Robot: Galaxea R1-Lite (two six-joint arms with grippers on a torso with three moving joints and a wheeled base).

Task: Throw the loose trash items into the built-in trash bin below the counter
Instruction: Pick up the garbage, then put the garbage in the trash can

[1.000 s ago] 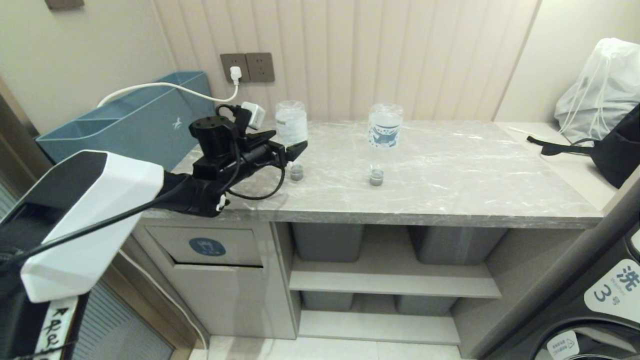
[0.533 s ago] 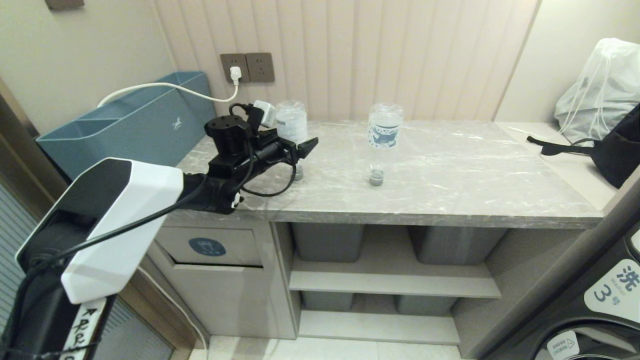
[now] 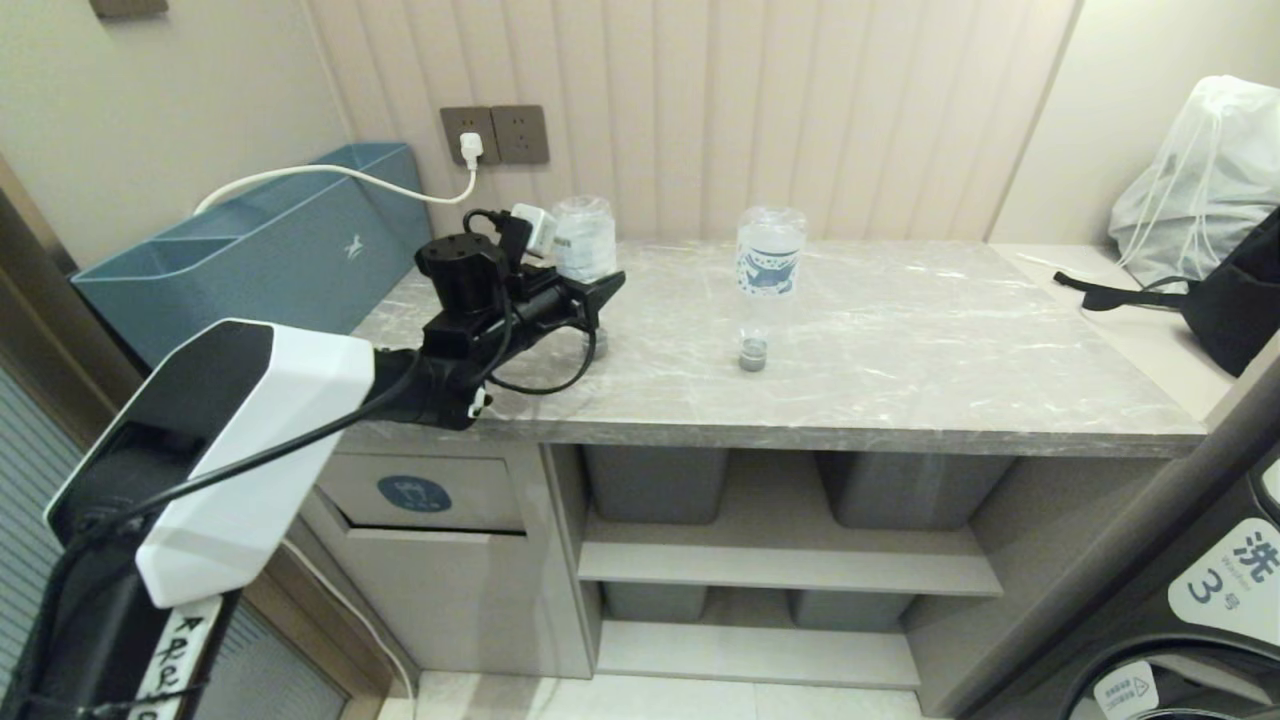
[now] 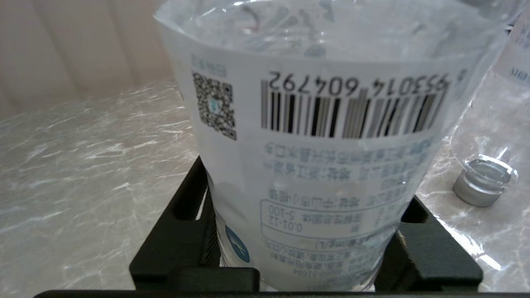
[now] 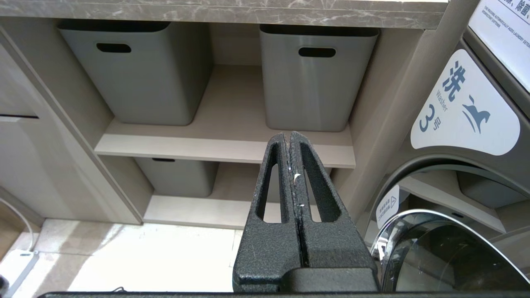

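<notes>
Two clear bottles stand cap-down on the grey marble counter (image 3: 900, 350). My left gripper (image 3: 592, 292) reaches over the counter's left end and is shut on the left bottle (image 3: 583, 235) (image 4: 314, 124), a black finger (image 4: 186, 215) pressing each side of its label. That bottle's cap still looks to rest on the counter. The second bottle (image 3: 768, 255) stands apart to the right, its cap (image 4: 482, 186) showing in the left wrist view. Below the counter's left end is the trash bin flap (image 3: 480, 495) with a round blue sticker. My right gripper (image 5: 290, 138) hangs shut and empty, low before the shelves.
A teal box (image 3: 250, 250) stands left of the counter, and a white plug with its cable (image 3: 470, 150) hangs behind my left wrist. Grey tubs (image 3: 655, 485) (image 5: 136, 74) fill the shelves. A washing machine (image 3: 1200, 600) is at the right, with bags (image 3: 1200, 170) above.
My left arm has reached forward so that its fingers came round the left bottle, then the fingers narrowed onto it. The right arm has not moved.
</notes>
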